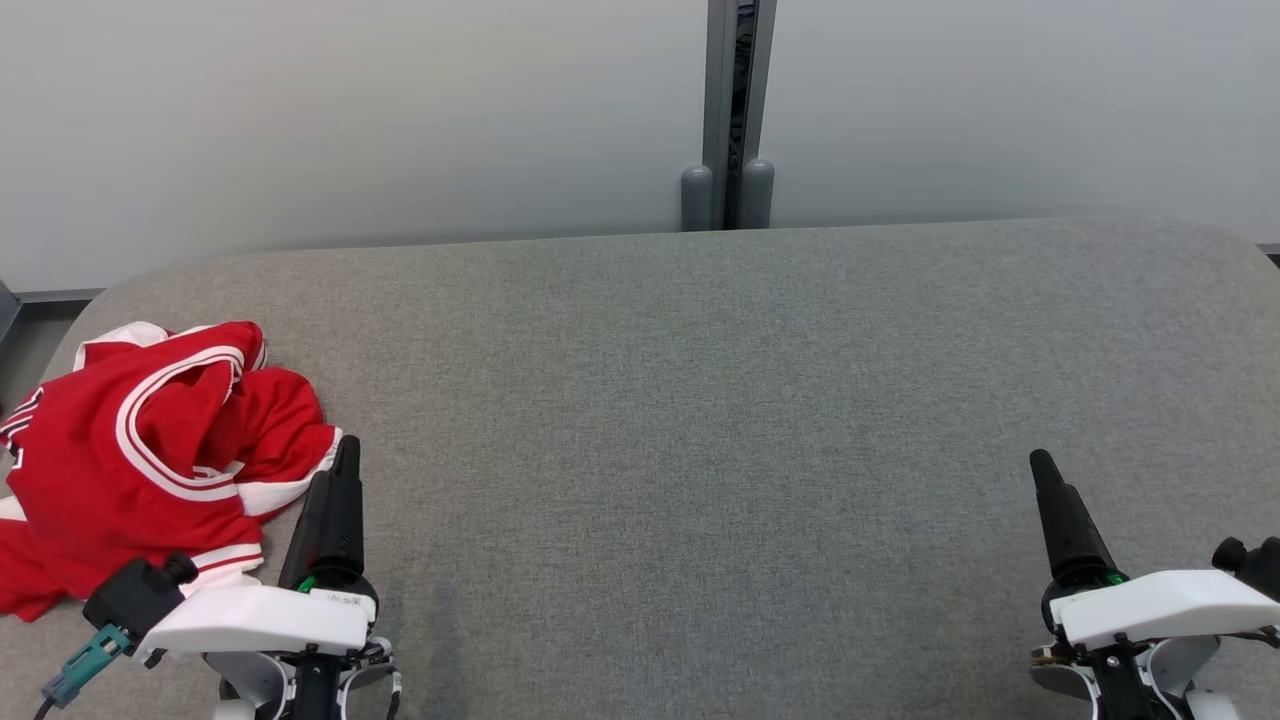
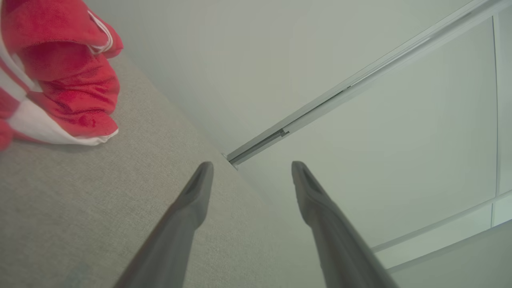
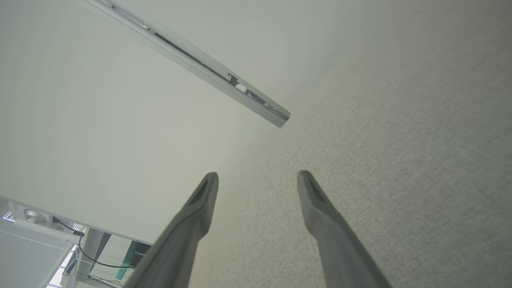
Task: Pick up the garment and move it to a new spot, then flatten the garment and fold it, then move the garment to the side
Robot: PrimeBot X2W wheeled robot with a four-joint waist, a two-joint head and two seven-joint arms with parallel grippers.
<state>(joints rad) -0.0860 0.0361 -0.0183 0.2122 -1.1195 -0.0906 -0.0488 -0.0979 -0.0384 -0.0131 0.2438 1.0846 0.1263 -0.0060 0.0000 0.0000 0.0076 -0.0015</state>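
The garment [image 1: 150, 450] is a red jersey with white trim, crumpled in a heap at the left end of the grey table [image 1: 700, 400]. My left gripper [image 1: 335, 480] hangs open just right of the heap's near edge, holding nothing. In the left wrist view the garment [image 2: 68, 80] lies at the upper left, apart from the open left gripper [image 2: 252, 168]. My right gripper [image 1: 1045, 470] stands at the lower right over bare table, far from the garment. The right wrist view shows the right gripper [image 3: 258, 176] open and empty.
A pale wall with a grey vertical post [image 1: 740, 110] runs behind the table's far edge. The table's rounded left edge [image 1: 60, 340] lies just beyond the garment. Grey fabric stretches between the two grippers.
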